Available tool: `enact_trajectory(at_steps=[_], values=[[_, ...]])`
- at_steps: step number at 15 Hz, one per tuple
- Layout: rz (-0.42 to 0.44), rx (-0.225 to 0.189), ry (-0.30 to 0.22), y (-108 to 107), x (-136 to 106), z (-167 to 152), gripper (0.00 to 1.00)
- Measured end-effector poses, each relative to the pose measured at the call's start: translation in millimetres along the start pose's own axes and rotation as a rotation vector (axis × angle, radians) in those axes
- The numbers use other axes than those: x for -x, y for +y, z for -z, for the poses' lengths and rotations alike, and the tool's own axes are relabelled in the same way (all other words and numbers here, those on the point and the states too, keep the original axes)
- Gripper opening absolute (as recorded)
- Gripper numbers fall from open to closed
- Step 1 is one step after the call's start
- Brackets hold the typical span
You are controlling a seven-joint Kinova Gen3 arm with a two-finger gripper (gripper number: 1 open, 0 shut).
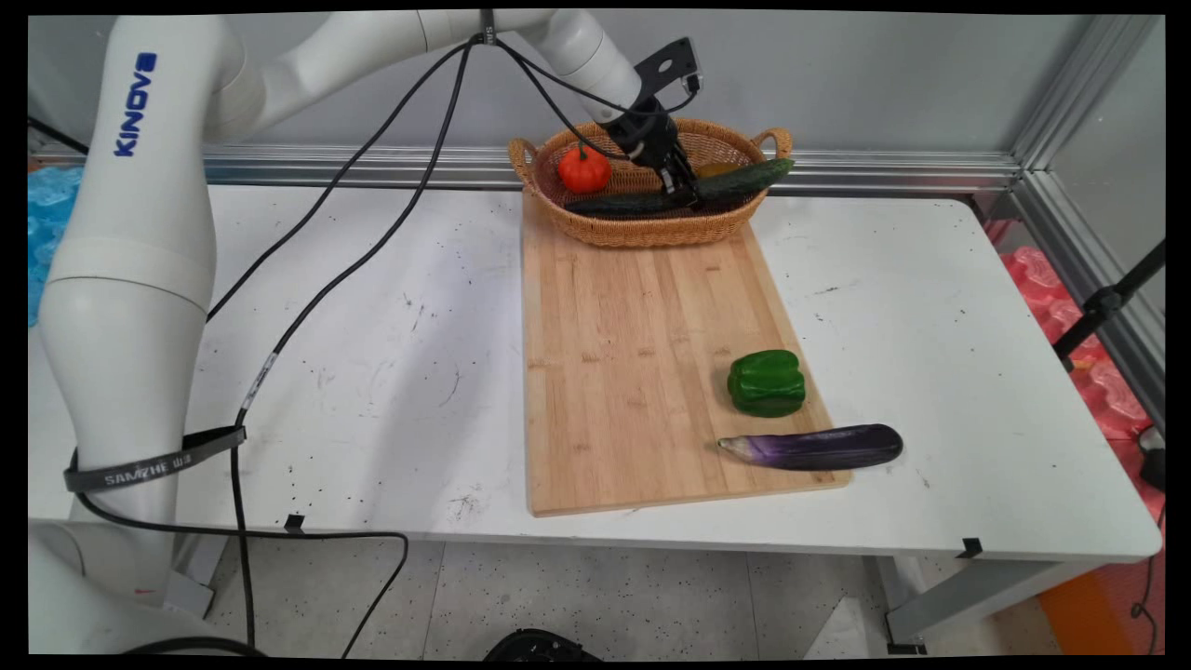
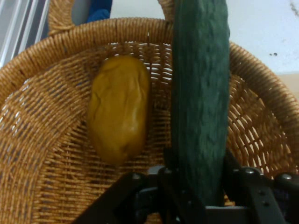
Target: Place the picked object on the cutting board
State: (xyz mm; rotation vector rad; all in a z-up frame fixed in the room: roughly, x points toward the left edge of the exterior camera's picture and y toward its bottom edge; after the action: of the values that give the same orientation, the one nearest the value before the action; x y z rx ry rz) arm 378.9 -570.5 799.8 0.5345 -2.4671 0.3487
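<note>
My gripper [image 1: 684,194] reaches down into a wicker basket [image 1: 651,233] at the far end of a wooden cutting board [image 1: 633,354]. It is shut on a long dark green cucumber [image 1: 740,179] that lies across the basket with one end over the right rim. In the hand view the cucumber [image 2: 201,93] runs up between the fingers of the gripper [image 2: 198,163], over the woven basket wall [image 2: 46,140]. A yellow-brown potato [image 2: 119,107] lies beside it on the basket floor. A small orange-red pumpkin [image 1: 584,169] sits in the basket's left part.
A green bell pepper [image 1: 766,382] stands on the board's near right corner. A purple eggplant [image 1: 809,447] lies just in front of it, half over the board's edge. Black cables hang from the arm over the table's left half.
</note>
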Motion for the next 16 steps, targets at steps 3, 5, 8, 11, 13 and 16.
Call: enact_trajectory(at_steps=[3,5,8,11,13,16], values=[[-0.009,0.006,0.002,-1.4,-1.4,-0.3,0.00],[-0.012,0.007,0.003,-1.9,-3.2,1.4,0.00],[-0.020,0.002,0.009,-2.0,-10.4,7.9,0.00],[-0.027,-0.009,0.021,0.0,-24.5,19.2,0.00],[-0.030,-0.017,0.029,3.8,-38.2,29.5,0.00],[-0.036,-0.019,0.038,15.3,-61.6,44.8,0.00]])
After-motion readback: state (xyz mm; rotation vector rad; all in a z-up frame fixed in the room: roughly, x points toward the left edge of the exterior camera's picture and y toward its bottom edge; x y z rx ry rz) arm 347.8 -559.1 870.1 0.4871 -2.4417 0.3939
